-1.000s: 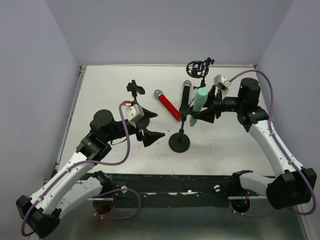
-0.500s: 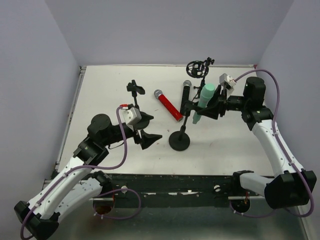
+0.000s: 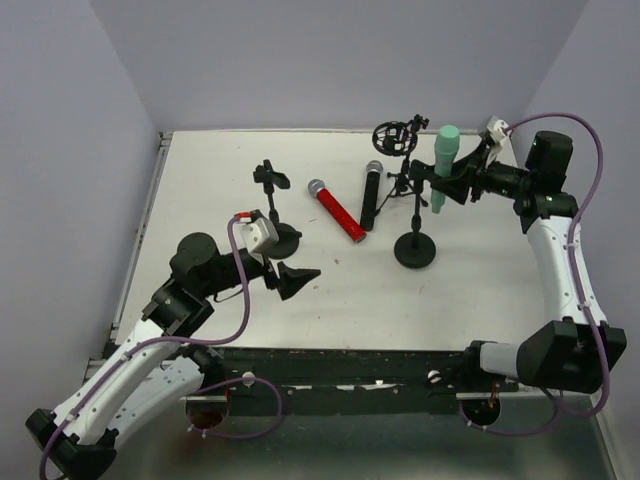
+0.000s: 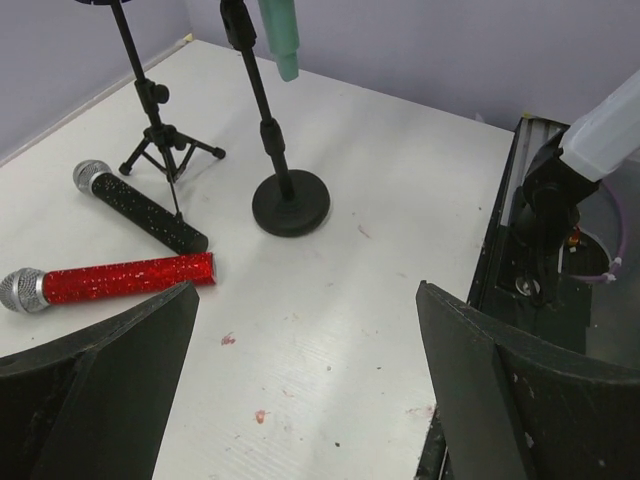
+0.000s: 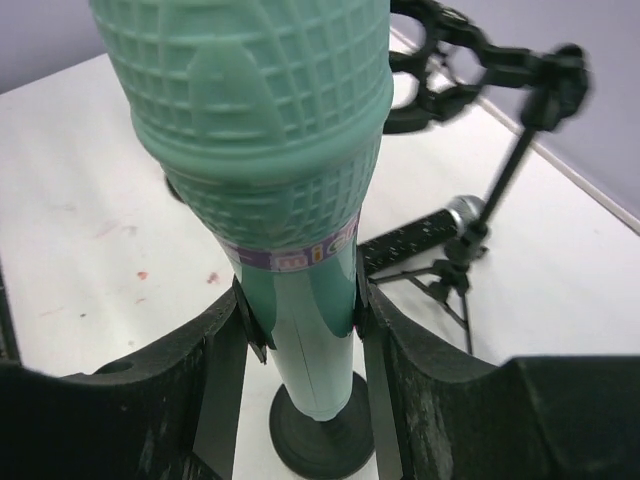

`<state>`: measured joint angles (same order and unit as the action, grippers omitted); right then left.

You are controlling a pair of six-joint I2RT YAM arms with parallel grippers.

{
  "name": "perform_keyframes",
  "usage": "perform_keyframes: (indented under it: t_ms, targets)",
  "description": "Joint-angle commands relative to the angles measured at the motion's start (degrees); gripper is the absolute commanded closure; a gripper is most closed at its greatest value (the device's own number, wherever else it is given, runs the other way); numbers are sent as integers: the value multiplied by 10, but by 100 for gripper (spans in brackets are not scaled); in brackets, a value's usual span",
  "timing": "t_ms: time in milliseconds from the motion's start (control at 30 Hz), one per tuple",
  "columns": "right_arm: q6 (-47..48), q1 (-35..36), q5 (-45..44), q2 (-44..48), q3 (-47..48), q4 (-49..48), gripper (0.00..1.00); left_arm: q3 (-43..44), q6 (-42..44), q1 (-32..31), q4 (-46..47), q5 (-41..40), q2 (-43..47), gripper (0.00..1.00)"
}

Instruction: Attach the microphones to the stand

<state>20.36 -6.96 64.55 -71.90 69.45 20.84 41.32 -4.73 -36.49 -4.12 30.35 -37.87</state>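
Far right of the surface (image 3: 200, 200), the right tool (image 5: 300, 335) is clamped on the mint-green microphone (image 5: 290, 200), which stands upright, head up, with fingers (image 5: 400, 390) pressing its body from both sides. Its wrist camera shows us the round-base stand (image 5: 315, 445) directly beneath. The overhead view and the left tool's camera show the microphone just beside the top of that stand's pole, and we cannot tell whether the clip grips it. The left tool (image 4: 305, 290) is spread wide and holds nothing. Its camera shows the red microphone (image 4: 110, 280) and black microphone (image 4: 140, 210) lying flat, tails just beside each other, near the tripod stand (image 4: 160, 130). A third stand (image 3: 270, 185) appears only from overhead.
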Motion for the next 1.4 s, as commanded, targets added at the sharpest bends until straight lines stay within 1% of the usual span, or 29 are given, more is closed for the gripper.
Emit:
perform_keyframes:
  t_ms: [0, 133, 333, 433, 567, 733, 767, 933, 1000, 1200, 1367]
  targets:
    - [11, -52, -31, -45, 45, -29, 65, -12, 10, 2, -13, -29, 15, 2]
    - [-15, -107, -30, -79, 57, -91, 65, -16, 11, 2, -17, -39, 22, 1]
    - [-44, -148, -38, -119, 74, -159, 64, -18, 14, 2, -16, -50, 27, 1]
    - [-54, -159, -43, -134, 82, -180, 64, -19, 15, 1, -17, -55, 29, 2]
    - [-56, -162, -38, -147, 90, -183, 63, -20, 17, 2, -18, -58, 32, 2]
    - [-61, -162, -33, -154, 89, -183, 60, -19, 16, 1, -19, -60, 34, 2]
    - [-65, -162, -28, -155, 88, -182, 58, -19, 16, 1, -19, -61, 37, 2]
    - [-73, -162, 2, -152, 77, -174, 33, -19, 16, 2, -19, -61, 38, 2]
    - [-74, -163, 1, -149, 70, -175, 27, -19, 15, 2, -18, -61, 39, 1]
    - [-68, -162, -25, -139, 60, -161, 15, -20, 14, 2, -18, -63, 44, 2]
    - [-44, -169, -55, -118, 57, -123, 11, -22, 9, 2, -19, -70, 49, 2]
